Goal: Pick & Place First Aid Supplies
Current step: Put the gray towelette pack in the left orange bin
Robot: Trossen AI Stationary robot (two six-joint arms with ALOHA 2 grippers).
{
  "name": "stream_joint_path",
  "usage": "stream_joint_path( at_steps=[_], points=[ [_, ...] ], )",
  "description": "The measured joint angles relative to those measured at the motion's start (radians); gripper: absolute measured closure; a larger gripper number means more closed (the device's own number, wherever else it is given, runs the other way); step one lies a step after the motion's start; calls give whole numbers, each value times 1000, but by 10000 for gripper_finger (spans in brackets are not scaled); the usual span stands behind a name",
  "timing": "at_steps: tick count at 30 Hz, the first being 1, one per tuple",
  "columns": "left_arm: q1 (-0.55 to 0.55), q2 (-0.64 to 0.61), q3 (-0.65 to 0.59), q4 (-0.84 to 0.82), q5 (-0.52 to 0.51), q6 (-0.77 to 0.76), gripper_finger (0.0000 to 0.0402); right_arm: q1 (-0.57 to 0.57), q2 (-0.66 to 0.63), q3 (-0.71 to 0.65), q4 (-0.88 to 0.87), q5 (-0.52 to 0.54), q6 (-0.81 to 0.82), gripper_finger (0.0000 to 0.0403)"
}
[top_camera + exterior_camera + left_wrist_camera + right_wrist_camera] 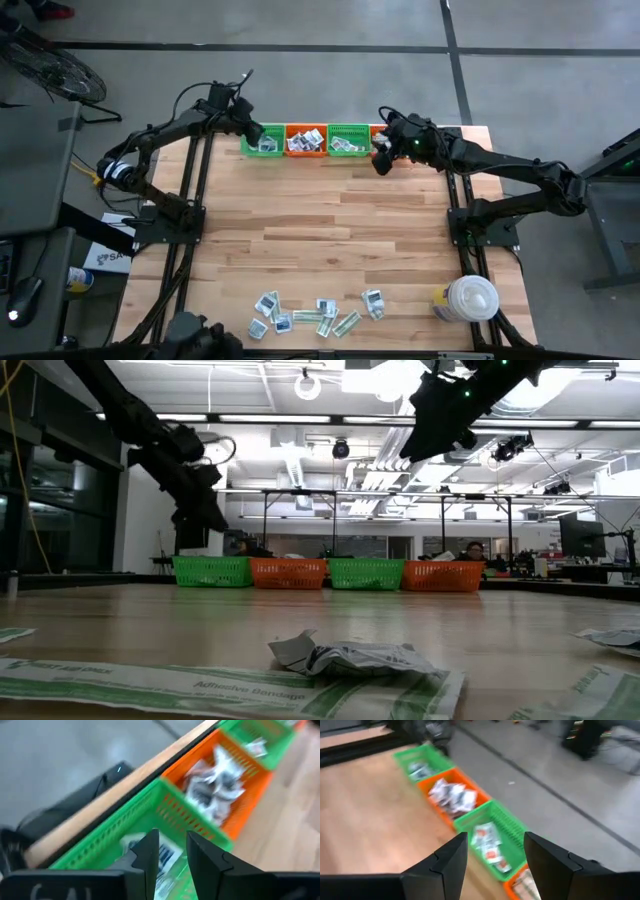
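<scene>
Your first aid packets (318,318) lie scattered along the near table edge, more already in the 4 baskets (305,140) at the far edge. Your left gripper (172,852) hangs over the end green basket (125,832), fingers parted, nothing between them. Your right gripper (492,852) hovers open and empty by the opposite end. A white lidded container (470,298) sits near right.

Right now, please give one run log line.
left gripper: open over green basket | right gripper: open, empty | packets: near edge
</scene>
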Motion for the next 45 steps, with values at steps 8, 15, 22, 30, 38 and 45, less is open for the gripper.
stream_joint_path(
  at_steps=[8,15,22,30,38,45],
  points=[
    [-119,-159,0,11,18,53,308,2,0,0,-92,-273,-46,214],
    [-337,-285,0,4,-112,-9,308,60,0,0,-133,-412,-36,214],
    [-616,-323,0,-2,-282,-76,308,198,0,-1,-265,-493,-97,214],
    [-912,-323,0,0,-479,-146,308,387,1,-1,-357,-440,-42,214],
    [-1149,-323,0,0,-583,-202,308,599,28,-1,-349,-356,170,214],
    [-1322,-322,0,5,-667,-214,308,824,123,-1,-290,-324,314,214]
  ],
)
